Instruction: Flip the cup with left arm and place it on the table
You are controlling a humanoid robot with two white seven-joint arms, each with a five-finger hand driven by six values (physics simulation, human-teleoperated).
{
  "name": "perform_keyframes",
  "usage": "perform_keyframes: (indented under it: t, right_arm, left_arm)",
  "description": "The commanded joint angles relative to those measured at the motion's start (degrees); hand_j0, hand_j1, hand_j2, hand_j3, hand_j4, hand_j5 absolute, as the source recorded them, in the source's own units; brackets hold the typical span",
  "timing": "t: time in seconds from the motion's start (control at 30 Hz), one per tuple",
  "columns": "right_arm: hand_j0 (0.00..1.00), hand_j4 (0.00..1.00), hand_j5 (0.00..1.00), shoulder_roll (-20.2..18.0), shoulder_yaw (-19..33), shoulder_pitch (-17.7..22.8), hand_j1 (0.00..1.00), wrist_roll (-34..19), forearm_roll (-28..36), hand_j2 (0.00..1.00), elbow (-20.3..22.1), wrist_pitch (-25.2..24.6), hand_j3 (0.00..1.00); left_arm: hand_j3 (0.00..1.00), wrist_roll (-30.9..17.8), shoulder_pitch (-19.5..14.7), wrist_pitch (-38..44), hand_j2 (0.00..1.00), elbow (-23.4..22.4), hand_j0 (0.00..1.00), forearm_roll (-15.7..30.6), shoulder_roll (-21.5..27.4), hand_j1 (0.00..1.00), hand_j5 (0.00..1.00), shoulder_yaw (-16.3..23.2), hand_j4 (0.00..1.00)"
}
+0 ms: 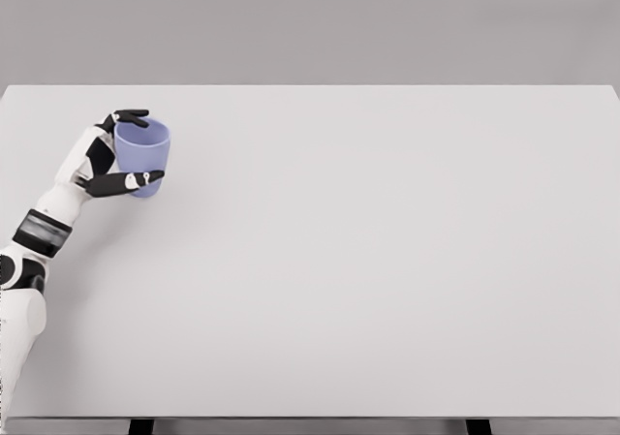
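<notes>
As the head view is the only one, everything must be read from it. In the upper left of the frame the left hand (114,156) is closed around the cup (142,156), a pale blue-violet one. One dark finger lies over the rim at the top, and another crosses the wall low down, near the base. The cup looks upright, with its wider end up, but I cannot tell if the opening is really on top. I also cannot tell if its base touches the table (387,261) or is just above it; only a weak shadow lies to its right. The right arm is not in the picture.

To my judgement the flip is mostly finished and the placing is the step in hand. To do it well, the hand should keep the cup vertical, lower it slowly until the base sits flat, and only then open the fingers. The finger over the rim should lift away first, so that it does not pull the cup over.
</notes>
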State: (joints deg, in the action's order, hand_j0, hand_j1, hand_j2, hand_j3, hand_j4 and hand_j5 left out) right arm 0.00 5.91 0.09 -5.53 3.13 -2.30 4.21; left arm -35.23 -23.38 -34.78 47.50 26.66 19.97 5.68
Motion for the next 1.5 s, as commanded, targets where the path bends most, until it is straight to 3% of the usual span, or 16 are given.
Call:
perform_keyframes:
  t: [0.0,0.23,0.33,0.83,1.1,1.47]
  right_arm:
    - [1.00,1.00,1.00,0.00,0.07,0.00,1.00,-0.01,0.04,1.00,0.02,0.01,1.00]
    - [1.00,1.00,1.00,0.00,0.07,0.00,1.00,-0.01,-0.05,1.00,0.02,0.01,1.00]
    - [1.00,1.00,1.00,0.00,0.07,0.00,1.00,-0.01,0.04,1.00,0.02,-0.08,1.00]
    - [1.00,1.00,1.00,0.00,-0.02,0.00,1.00,-0.01,-0.05,1.00,0.02,-0.08,1.00]
    - [1.00,1.00,1.00,0.00,-0.02,0.00,1.00,-0.01,-0.05,1.00,-0.07,-0.08,1.00]
    - [1.00,1.00,1.00,0.00,-0.02,0.00,1.00,-0.01,0.04,1.00,0.02,-0.08,1.00]
  left_arm:
    - [0.49,0.23,-0.26,-0.22,0.49,-4.43,0.49,-0.30,-1.16,0.49,0.49,-0.32,0.49]
    - [0.49,0.23,-2.29,-0.22,0.49,-3.64,0.49,-0.56,-0.81,0.49,0.49,-0.67,0.49]
    - [0.49,0.23,-1.85,-0.22,0.49,-1.71,0.49,-0.56,-0.81,0.49,0.49,-0.93,0.49]
    - [0.50,0.23,-1.15,-0.22,0.50,-2.76,0.50,-1.09,-0.37,0.50,0.50,-0.32,0.50]
    - [0.63,0.23,-0.35,-0.22,0.63,-2.59,0.63,-1.09,-0.37,0.63,0.63,-0.41,0.63]
    - [0.67,0.23,-0.27,-0.22,0.67,-2.15,0.67,-1.09,-0.28,0.67,0.67,-0.41,0.67]
